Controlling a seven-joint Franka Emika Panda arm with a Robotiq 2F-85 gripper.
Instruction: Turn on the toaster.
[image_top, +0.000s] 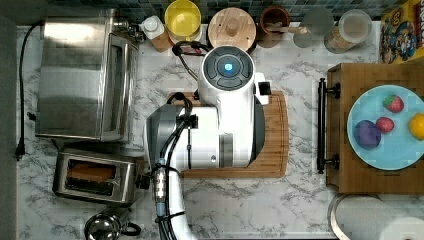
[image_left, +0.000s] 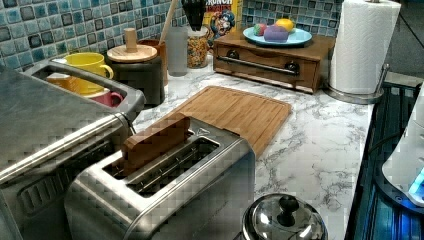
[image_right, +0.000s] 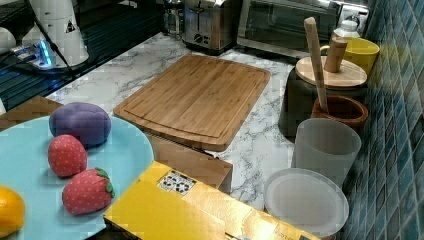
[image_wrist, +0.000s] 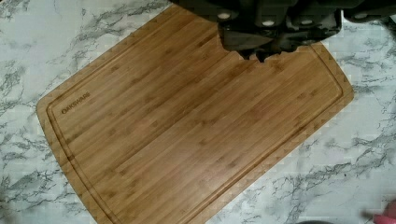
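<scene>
The toaster (image_top: 96, 172) stands on the marble tabletop (image_top: 240, 200) at the top view's lower left, just in front of the larger toaster oven (image_top: 87, 75) and beside a small lidded pot (image_top: 102, 227). A brown slice of bread (image_left: 155, 140) sits high in one of its two slots, proud of the top, which suggests the lever has not been pressed down and the toaster is not yet on.

The arm hangs over the bamboo cutting board (image_wrist: 187, 121) in the middle of the tabletop, and the wrist view looks straight down on bare wood. The gripper (image_wrist: 273, 44) shows there as a dark mass over the board's edge, holding nothing; its fingers are closed. It is well apart from the toaster, so the reach appears not yet begun. The arm would probably need to travel toward the top view's lower left to press the lever on the toaster's end.
</scene>
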